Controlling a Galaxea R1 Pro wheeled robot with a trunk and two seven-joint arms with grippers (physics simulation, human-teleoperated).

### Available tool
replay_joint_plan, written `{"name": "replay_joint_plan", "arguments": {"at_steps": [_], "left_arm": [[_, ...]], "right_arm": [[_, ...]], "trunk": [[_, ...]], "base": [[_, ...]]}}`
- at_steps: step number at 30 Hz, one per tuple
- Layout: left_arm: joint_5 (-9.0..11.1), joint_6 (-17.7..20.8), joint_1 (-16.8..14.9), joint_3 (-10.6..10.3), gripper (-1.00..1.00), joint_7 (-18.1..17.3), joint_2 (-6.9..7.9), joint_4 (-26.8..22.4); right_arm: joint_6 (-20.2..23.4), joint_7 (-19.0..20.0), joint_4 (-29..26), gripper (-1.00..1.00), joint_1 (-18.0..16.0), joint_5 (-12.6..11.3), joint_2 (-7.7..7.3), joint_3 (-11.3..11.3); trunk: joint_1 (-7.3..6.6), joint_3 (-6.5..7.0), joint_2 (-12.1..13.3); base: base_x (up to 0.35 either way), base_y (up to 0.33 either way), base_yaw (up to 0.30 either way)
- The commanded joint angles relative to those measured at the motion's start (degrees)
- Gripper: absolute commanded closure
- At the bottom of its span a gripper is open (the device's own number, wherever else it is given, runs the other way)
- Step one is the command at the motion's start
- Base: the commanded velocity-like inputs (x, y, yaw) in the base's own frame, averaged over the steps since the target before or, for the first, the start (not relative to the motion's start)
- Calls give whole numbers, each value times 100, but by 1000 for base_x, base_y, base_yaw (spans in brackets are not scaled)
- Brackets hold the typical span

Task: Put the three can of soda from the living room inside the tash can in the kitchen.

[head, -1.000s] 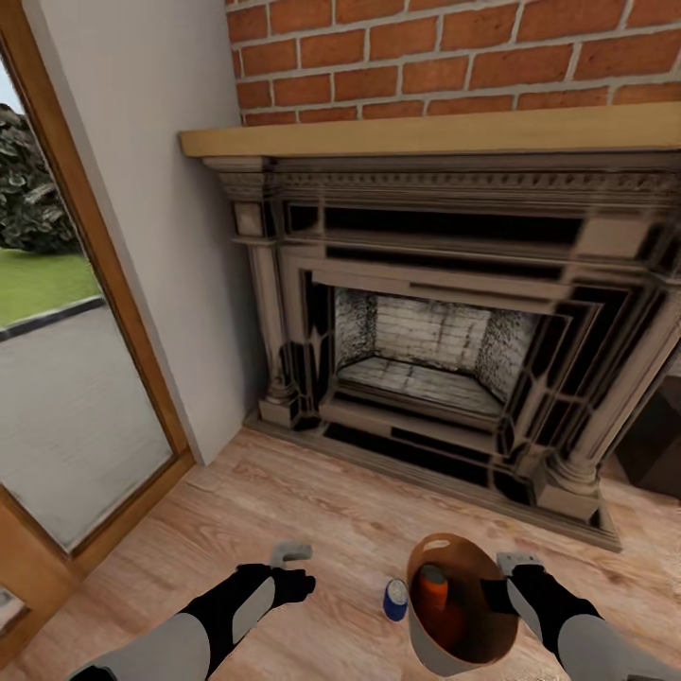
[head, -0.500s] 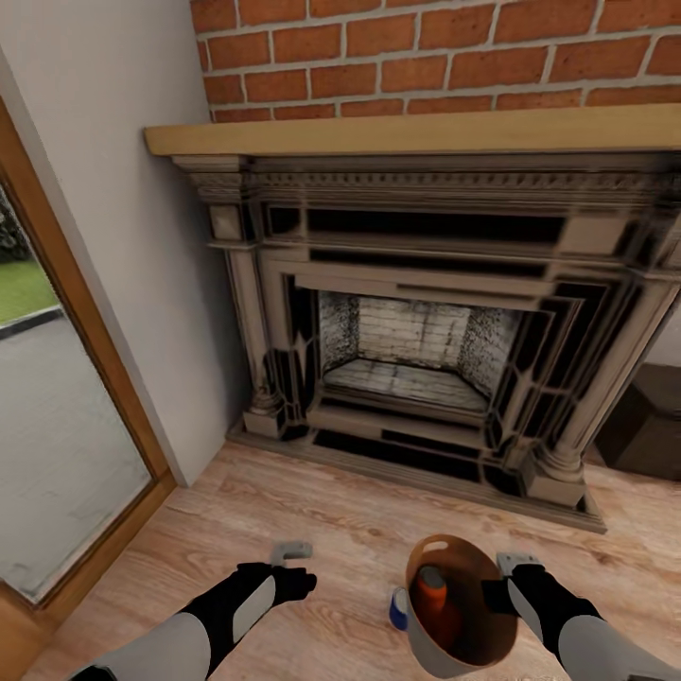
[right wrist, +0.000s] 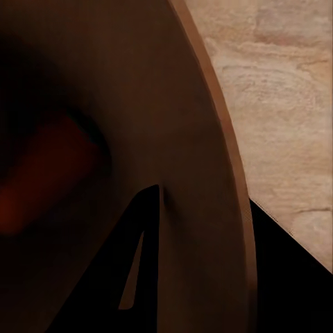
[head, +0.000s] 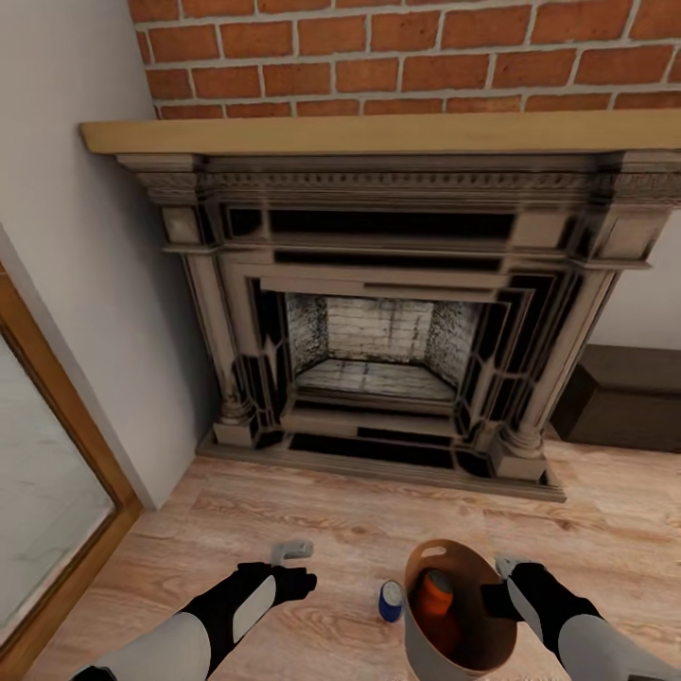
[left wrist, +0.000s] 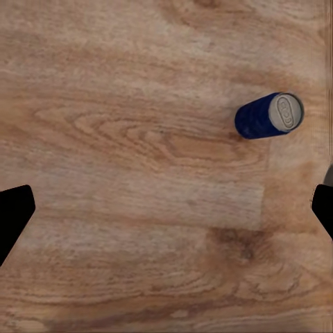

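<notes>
The whole head view had been swung across the room: the fireplace (head: 378, 312), seen off to the right of the frame a second earlier, was now centred, the glass door (head: 38, 530) had been pushed to the lower left edge, and a dark bench (head: 629, 397) had been brought in at the right. This was read as a turn of the camera or base, not as any move of the fixtures. The wood floor (head: 312, 515) was spread across the lower third of the frame.

Against that shift, the arms and their load were kept in the same places at the bottom of the frame. The bin (head: 454, 615) was held at lower right, tilted, with the right gripper (head: 501, 596) clamped on its rim; in the right wrist view the rim (right wrist: 222, 173) was seen close against a dark finger. An orange can (head: 436, 596) was lying inside it, so one can at least was judged collected; a second orange can could not be made out.

The blue can (head: 392, 602) was standing on the floor just beside the bin's left wall, whether touching it could not be told. The left gripper (head: 291, 553) was spread wide and empty, near but apart from that can, which appeared between its fingers (left wrist: 14, 215) in the left wrist view. The blue can was judged the next pick.
</notes>
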Motion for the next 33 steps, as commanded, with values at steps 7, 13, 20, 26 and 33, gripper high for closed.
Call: {"name": "replay_joint_plan", "arguments": {"at_steps": [7, 13, 20, 26, 33], "left_arm": [[0, 0, 0, -3, -100, -5, 0, 0], [0, -2, 0, -4, -100, -8, -1, 0], [0, 1, 0, -4, -100, -9, -1, 0], [0, 0, 0, -4, -100, -9, 1, 0], [0, -1, 0, -4, -100, -9, 0, 0]], "right_arm": [[2, 133, -5, 100, -2, -15, -6, -11], [2, 142, -2, 100, -2, -15, -6, -11], [2, 143, -4, 100, -2, -15, -6, -11], [2, 143, -3, 100, -2, -15, -6, -13], [2, 143, -3, 100, -2, -15, -7, -13]], "trunk": [[0, 0, 0], [0, 0, 0], [0, 0, 0], [0, 0, 0], [0, 0, 0]], "base": [[3, 19, -287], [0, 6, -287], [0, 71, -287], [0, 79, -287], [0, 77, -287]]}}
